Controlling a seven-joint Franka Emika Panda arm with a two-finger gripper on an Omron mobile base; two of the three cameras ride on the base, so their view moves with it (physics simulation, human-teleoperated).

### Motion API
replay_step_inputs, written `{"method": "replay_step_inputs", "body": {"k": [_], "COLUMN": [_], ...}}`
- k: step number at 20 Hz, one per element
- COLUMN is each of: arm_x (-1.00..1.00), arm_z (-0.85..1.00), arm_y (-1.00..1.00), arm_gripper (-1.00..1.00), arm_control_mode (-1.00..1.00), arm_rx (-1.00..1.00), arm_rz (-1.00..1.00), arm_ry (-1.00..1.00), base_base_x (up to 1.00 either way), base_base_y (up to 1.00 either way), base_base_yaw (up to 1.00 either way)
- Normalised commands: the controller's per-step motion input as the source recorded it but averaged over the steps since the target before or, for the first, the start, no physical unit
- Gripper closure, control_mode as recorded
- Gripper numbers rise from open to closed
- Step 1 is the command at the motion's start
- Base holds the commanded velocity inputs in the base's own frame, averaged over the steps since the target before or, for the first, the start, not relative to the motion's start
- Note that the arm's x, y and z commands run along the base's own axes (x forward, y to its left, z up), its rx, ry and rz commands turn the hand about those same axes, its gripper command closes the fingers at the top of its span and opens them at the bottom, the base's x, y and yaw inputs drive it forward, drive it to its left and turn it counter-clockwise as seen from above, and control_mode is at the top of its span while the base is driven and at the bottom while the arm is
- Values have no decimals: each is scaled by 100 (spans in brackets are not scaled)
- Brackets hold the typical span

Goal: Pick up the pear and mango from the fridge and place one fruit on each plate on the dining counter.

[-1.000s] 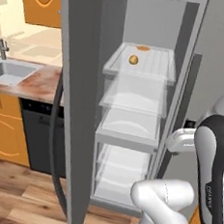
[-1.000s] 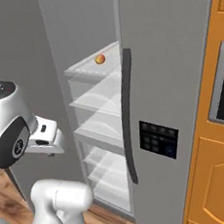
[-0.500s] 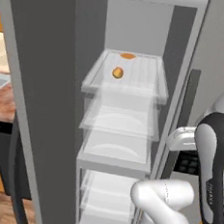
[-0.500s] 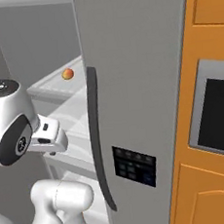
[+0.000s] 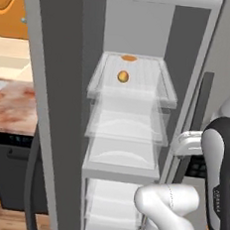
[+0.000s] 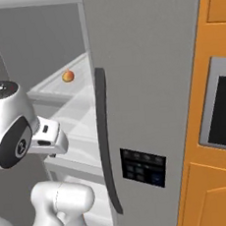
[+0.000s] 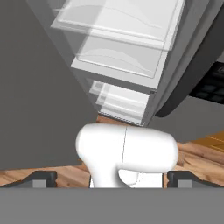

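Inside the fridge (image 5: 144, 35), top shelf (image 5: 134, 86): mango (image 5: 123, 76) near mid-shelf, lying loose; a flat orange-brown patch (image 5: 129, 58) behind it at the back wall, too unclear to name.
Fridge door (image 5: 52, 111): swung open at left.
Fingers (image 7: 41, 179): spread wide, holding nothing, low before the fridge's lower shelves.

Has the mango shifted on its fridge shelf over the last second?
No. The mango sits mid-shelf in front of the orange patch at the back of the top shelf, as before; only the camera moved closer.
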Motion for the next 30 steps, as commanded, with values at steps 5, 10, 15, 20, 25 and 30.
{"method": "replay_step_inputs", "body": {"k": [5,10,15,20,25,30], "arm_x": [0,0,0,0,0,0], "arm_z": [0,0,0,0,0,0], "arm_y": [0,0,0,0,0,0], "arm_gripper": [-100,-100,-100,-100,-100,-100], "arm_control_mode": [100,100,100,100,100,100], "arm_rx": [0,0,0,0,0,0], "arm_rz": [0,0,0,0,0,0], "arm_ry": [0,0,0,0,0,0], "base_base_x": [20,21,4,9,6,0], "base_base_y": [38,2,1,0,0,0], "base_base_yaw": [-12,0,12,24,7,0]}}
